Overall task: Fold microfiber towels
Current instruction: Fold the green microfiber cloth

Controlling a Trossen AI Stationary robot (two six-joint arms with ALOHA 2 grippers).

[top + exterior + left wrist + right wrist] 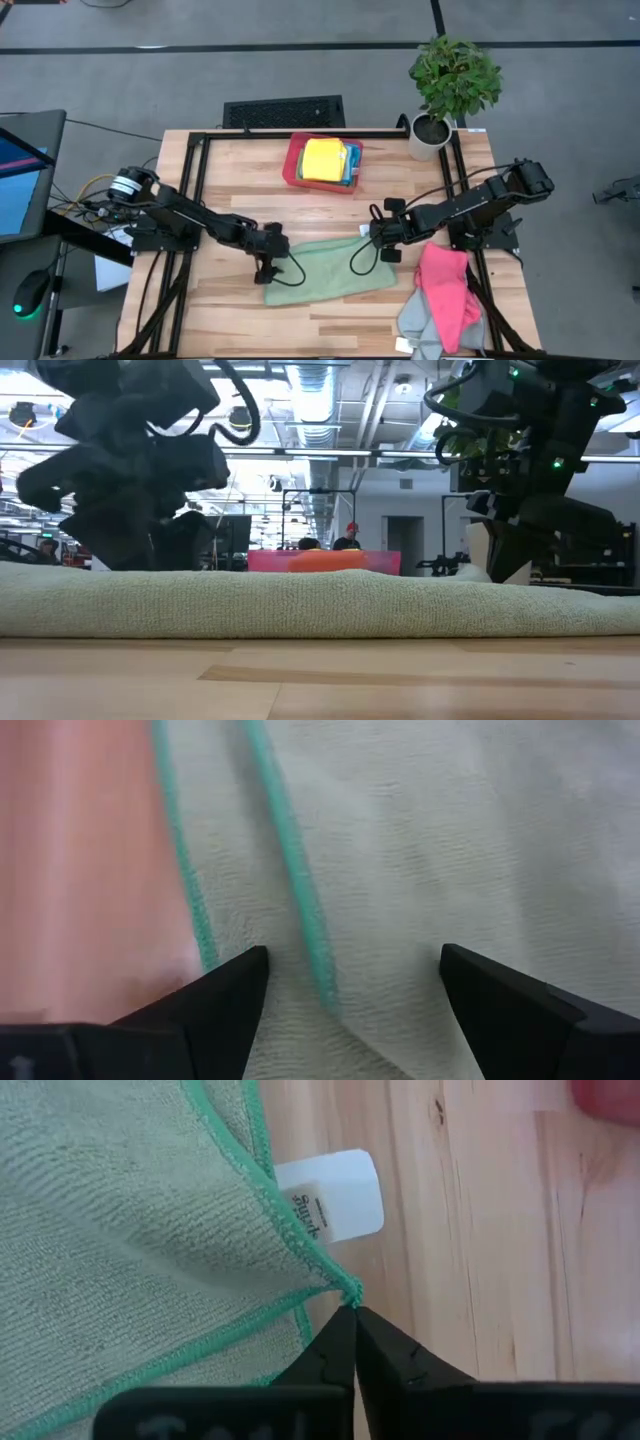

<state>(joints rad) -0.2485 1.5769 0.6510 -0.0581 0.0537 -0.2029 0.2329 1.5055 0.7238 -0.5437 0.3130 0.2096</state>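
Grey floor (300, 75) crossed by dark lines; potted plant (452, 85) at wooden surface (240, 190) corner; ceiling ducts (320, 400) and strip lights overhead.

A light wooden table (230, 170) carries everything. A green towel (330, 268) lies folded near its front middle, a red tray (292, 165) stacked with folded cloths sits toward the back, and a pink towel (447, 285) over a grey towel (418, 322) is heaped at the front right corner.
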